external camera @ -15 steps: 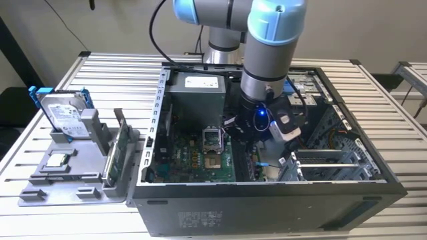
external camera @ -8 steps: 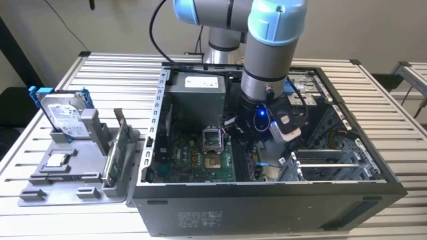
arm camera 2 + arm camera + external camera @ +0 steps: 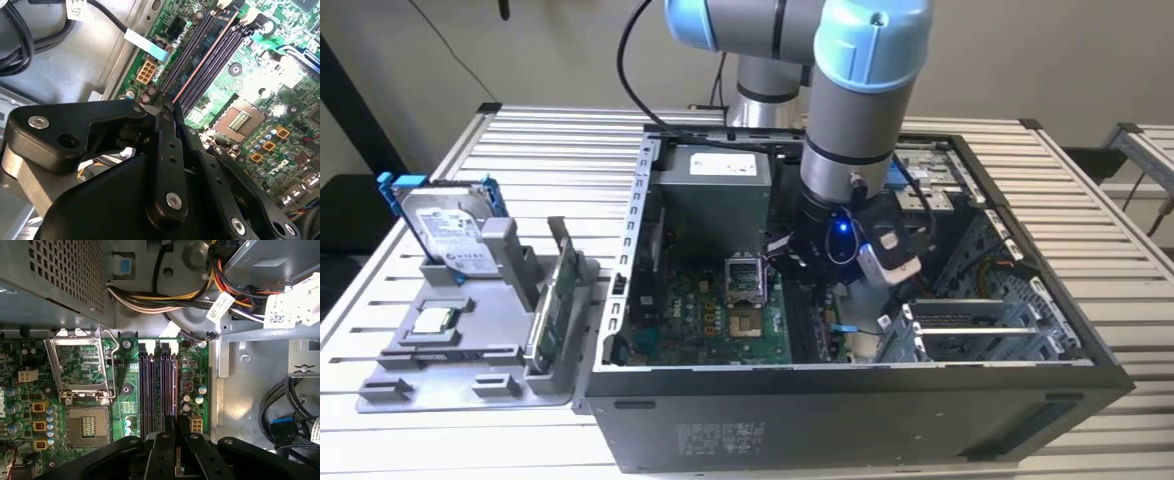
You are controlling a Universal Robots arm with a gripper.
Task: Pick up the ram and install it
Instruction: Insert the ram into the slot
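Exterior view: open computer case (image 3: pixel 854 400) on slatted metal table (image 3: pixel 520 150).

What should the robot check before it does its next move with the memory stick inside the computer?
1. Grip on the ram: ok. The gripper is pinched shut on its thin near end.
2. Ram lined up with the memory slots: ok. In the second wrist view its edge runs along them.
3. Ram pushed fully down: cannot tell. The views look along its edge.
4. White latch at the slots' far end open: cannot tell.
5. Cables away from the slots: ok. They lie past the slots' end, by the case wall.
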